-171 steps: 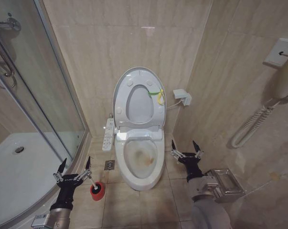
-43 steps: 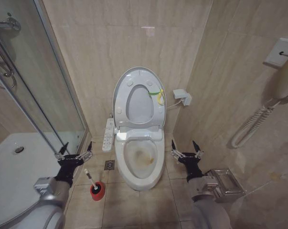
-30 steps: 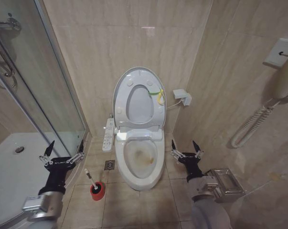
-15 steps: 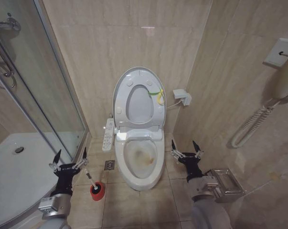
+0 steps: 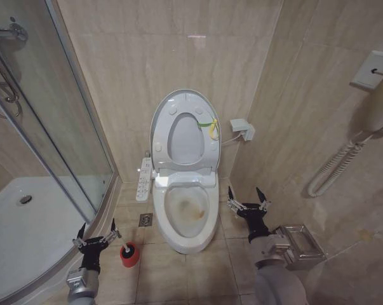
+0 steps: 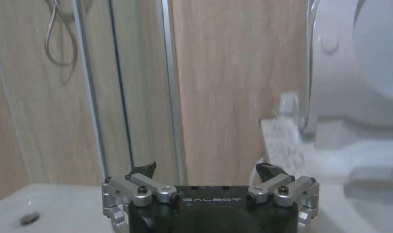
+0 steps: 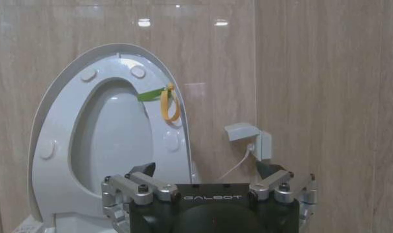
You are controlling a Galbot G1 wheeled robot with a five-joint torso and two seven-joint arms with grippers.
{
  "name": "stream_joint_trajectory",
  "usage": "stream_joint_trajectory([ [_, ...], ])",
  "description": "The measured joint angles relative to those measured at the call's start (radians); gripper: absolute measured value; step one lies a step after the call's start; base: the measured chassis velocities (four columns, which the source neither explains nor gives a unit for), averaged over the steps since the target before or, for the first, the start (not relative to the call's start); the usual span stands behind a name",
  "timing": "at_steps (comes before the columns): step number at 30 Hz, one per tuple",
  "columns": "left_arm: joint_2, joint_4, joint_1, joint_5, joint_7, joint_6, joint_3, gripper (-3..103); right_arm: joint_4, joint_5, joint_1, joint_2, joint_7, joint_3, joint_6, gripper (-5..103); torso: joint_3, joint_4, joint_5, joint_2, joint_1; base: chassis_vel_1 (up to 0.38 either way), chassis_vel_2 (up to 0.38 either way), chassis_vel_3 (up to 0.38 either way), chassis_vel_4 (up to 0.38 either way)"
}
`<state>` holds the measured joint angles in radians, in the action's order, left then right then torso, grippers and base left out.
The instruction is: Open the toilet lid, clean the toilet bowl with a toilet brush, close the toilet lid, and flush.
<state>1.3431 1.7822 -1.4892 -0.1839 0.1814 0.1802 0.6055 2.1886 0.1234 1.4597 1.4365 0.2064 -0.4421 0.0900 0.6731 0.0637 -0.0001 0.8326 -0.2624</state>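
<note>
The toilet lid stands raised against the back wall, with the seat ring up against it and a yellow-green strap at its edge. Below it the toilet bowl lies open, stained yellow-brown inside. The toilet brush stands in its red holder on the floor left of the bowl. My left gripper is open, low beside the brush, with one fingertip close to the handle's top. My right gripper hangs open to the right of the bowl. The right wrist view shows the lid ahead.
A glass shower door and white shower tray lie close on the left. A button panel and floor drain sit left of the bowl. On the right wall are a metal paper holder, a corded handset and a wall box.
My left arm swung up toward the shower door, then came back down and toward me, ending low beside the brush. The right arm, lid and brush have stayed put.
</note>
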Motion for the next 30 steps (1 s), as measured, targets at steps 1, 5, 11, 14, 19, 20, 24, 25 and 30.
stream_joint_trajectory([
  [1, -0.001, -0.023, 0.009, 0.000, -0.004, 0.007, -0.001, 100, 0.000, 0.000, 0.000, 0.000, 0.000, 0.000, 0.000, 100, 0.000, 0.0000, 0.0000, 0.000, 0.000, 0.000, 0.000, 0.000, 0.000],
  [5, -0.002, -0.114, 0.042, -0.001, -0.018, 0.026, -0.003, 100, 0.000, 0.000, 0.000, 0.000, 0.000, 0.000, 0.000, 100, 0.000, 0.0000, 0.0000, 0.000, 0.000, 0.000, 0.000, 0.000, 0.000],
  [11, -0.002, -0.247, 0.092, -0.012, -0.037, 0.057, -0.008, 100, 0.000, 0.000, 0.000, 0.000, 0.000, 0.000, 0.000, 100, 0.000, -0.0001, 0.0000, 0.000, 0.000, 0.000, 0.000, 0.000, 0.000],
  [14, -0.008, -0.343, 0.135, -0.020, -0.068, 0.097, -0.015, 100, 0.000, 0.000, 0.000, 0.000, 0.000, 0.000, 0.000, 100, 0.000, 0.0000, 0.0000, 0.000, 0.000, 0.000, 0.000, 0.000, 0.000],
  [19, -0.020, -0.441, 0.182, -0.045, -0.111, 0.139, -0.051, 100, 0.000, 0.000, 0.000, 0.000, 0.000, 0.000, 0.000, 100, 0.000, 0.0000, 0.0002, 0.000, 0.000, 0.000, 0.000, 0.000, 0.000],
  [20, -0.021, -0.468, 0.194, -0.047, -0.118, 0.153, -0.059, 100, 0.000, 0.000, 0.000, 0.000, 0.000, 0.000, 0.000, 100, 0.000, 0.0000, 0.0001, 0.000, 0.000, 0.000, 0.000, 0.000, 0.000],
  [24, -0.021, -0.529, 0.222, -0.048, -0.130, 0.175, -0.075, 100, 0.000, 0.000, 0.000, 0.000, 0.000, 0.000, 0.000, 100, 0.000, 0.0000, 0.0000, 0.000, 0.000, 0.000, 0.000, 0.000, 0.000],
  [25, -0.022, -0.558, 0.236, -0.048, -0.135, 0.182, -0.082, 100, 0.000, 0.000, 0.000, 0.000, 0.000, 0.000, 0.000, 100, 0.000, -0.0001, 0.0001, 0.000, 0.000, 0.000, 0.000, 0.000, 0.000],
  [30, -0.026, -0.649, 0.298, -0.050, -0.150, 0.200, -0.100, 98, 0.000, 0.000, 0.000, 0.000, 0.000, 0.000, 0.000, 100, 0.000, 0.0000, 0.0000, 0.000, 0.000, 0.000, 0.000, 0.000, 0.000],
])
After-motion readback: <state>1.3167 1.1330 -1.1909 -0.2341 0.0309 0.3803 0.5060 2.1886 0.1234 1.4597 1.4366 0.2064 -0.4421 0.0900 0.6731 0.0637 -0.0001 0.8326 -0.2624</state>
